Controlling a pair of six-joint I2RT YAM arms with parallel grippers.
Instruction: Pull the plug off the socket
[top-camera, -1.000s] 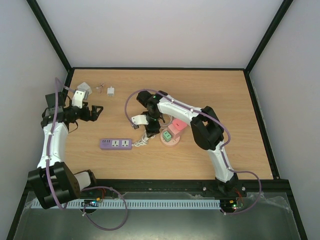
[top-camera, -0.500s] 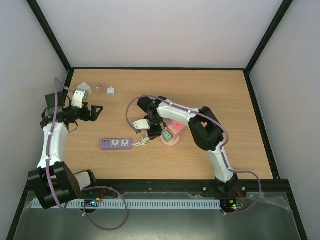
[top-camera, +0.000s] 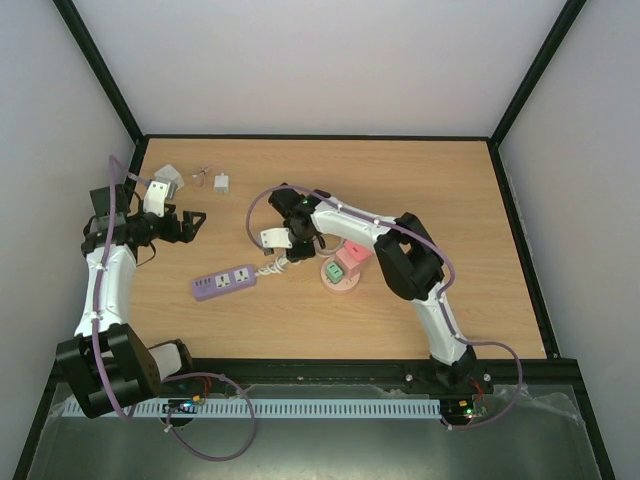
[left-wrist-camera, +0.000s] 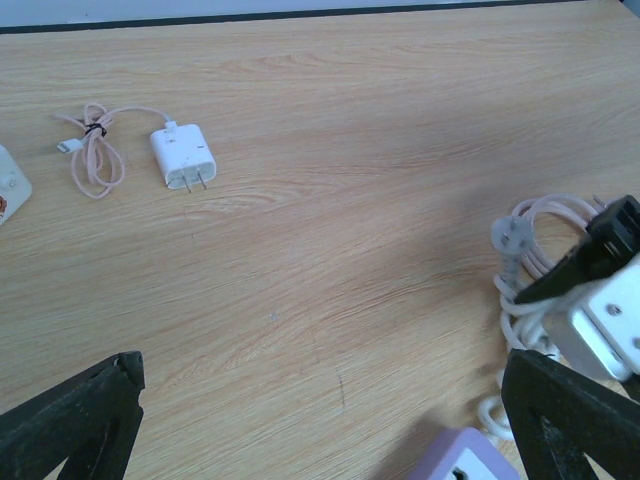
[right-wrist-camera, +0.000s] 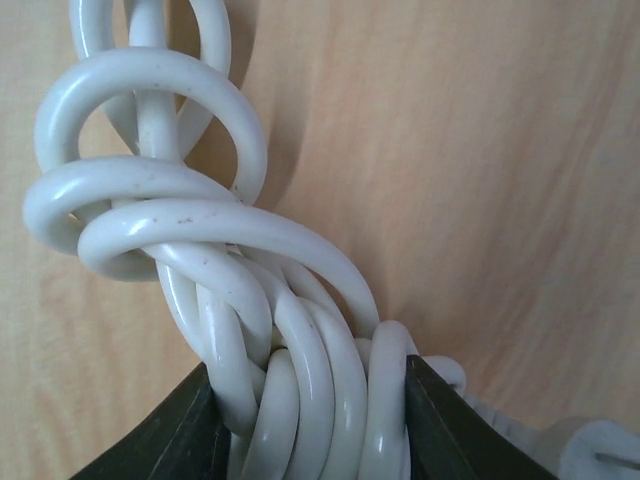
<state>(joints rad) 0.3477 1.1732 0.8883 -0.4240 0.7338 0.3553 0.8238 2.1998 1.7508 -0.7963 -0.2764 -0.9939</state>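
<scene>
Since a second ago, the lilac power strip (top-camera: 224, 282) is being dragged leftward and tilted, with the right gripper (top-camera: 287, 254) being drawn away from the socket (top-camera: 345, 268). From the top view, that gripper is being kept closed on the white cord bundle (top-camera: 276, 265); the socket, with the green plug (top-camera: 331, 270) seated on it, is lying on the desk (top-camera: 420, 180) just right of the bundle. The left gripper (top-camera: 196, 224) is being held wide, well left of the bundle.

From the left wrist, the left gripper (left-wrist-camera: 320, 440) is being shown spread wide, a white charger (left-wrist-camera: 183, 156) lying far left of the bundle (left-wrist-camera: 530, 265).

From the right wrist, the bundle (right-wrist-camera: 250, 300) is being squeezed between the dark fingers (right-wrist-camera: 175, 440).
</scene>
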